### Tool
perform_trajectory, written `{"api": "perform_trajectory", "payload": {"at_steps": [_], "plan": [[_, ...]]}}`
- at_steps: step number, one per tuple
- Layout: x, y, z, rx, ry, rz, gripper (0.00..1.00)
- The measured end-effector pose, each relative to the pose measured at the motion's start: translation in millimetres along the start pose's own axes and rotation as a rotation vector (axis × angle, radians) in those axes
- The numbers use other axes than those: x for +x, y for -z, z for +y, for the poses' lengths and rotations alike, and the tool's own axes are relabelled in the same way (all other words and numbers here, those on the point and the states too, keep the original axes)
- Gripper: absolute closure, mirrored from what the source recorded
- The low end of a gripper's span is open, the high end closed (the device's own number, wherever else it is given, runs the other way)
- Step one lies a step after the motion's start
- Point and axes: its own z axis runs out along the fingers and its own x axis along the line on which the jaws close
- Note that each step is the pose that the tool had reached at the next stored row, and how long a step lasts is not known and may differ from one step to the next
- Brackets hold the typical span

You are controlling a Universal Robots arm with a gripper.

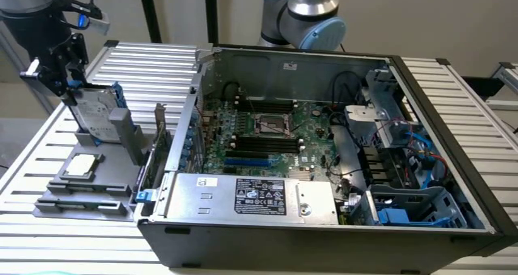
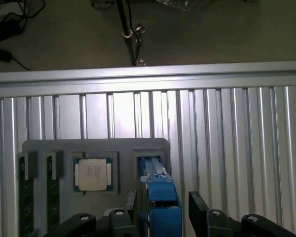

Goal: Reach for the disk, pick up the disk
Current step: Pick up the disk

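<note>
The disk [image 1: 96,116] is a silver-grey drive with blue side rails. It stands upright on edge in a slot of the grey holder [image 1: 89,193] on the exterior view's left. My gripper [image 1: 71,81] hangs just above and around its top edge. In the wrist view the disk [image 2: 160,197] shows edge-on as a blue rail. My gripper [image 2: 163,201] is open, with one black finger on each side of the rail and a gap to both fingers [image 2: 130,201]. Nothing is held.
A square silver CPU chip [image 1: 81,164] [image 2: 93,174] lies in the same holder beside the disk, with two narrow slots further along. An open computer case [image 1: 324,166] with a silver power supply box [image 1: 251,196] stands close by on the slatted metal table [image 1: 145,59].
</note>
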Motion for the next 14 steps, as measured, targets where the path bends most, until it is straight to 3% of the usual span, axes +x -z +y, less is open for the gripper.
{"api": "perform_trajectory", "payload": {"at_steps": [14], "plan": [[0.1,-3.4,0.0,0.0035,0.002,-0.0024,0.46]]}}
